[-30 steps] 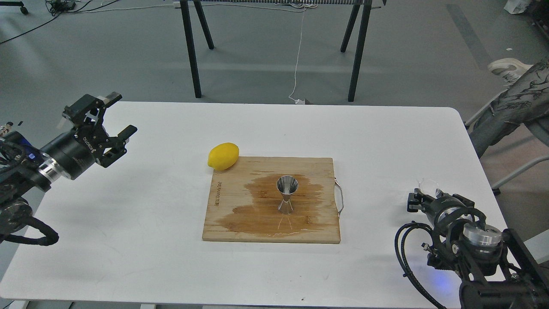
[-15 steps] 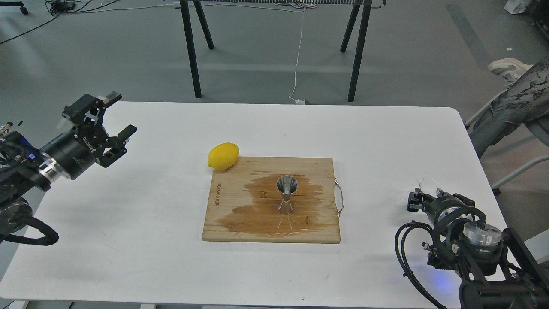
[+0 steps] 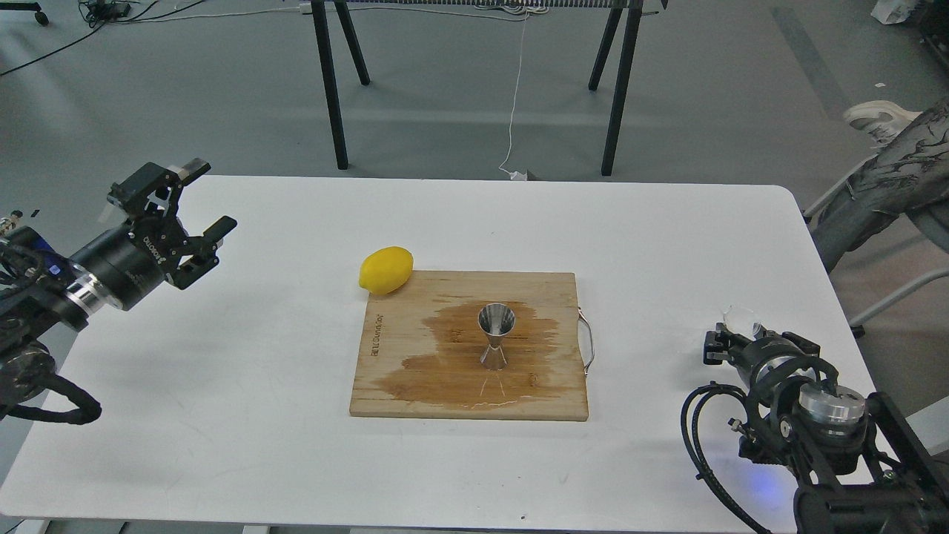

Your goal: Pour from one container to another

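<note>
Standing upright on a wet-stained wooden board [image 3: 415, 386], shiny hourglass steel jigger [image 3: 496, 337], smooth yellow lemon [image 3: 385, 269] touching board's corner, left gripper [image 3: 199, 200] spread wide and empty, clear round-rimmed cup [image 3: 741, 319] at right gripper [image 3: 730, 343], grip unclear

Even, bright overhead light is washing the white table [image 3: 667, 245]; soft shadows are falling beneath both arms. The steel jigger [image 3: 495, 335] is glinting. Focus is holding sharp throughout.

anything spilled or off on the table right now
Yes. A dark wet patch spreads across the wooden cutting board around the base of the steel jigger, which stands upright in the middle of it; that looks like spilled liquid. A lemon rests against the board's far left corner.
</note>
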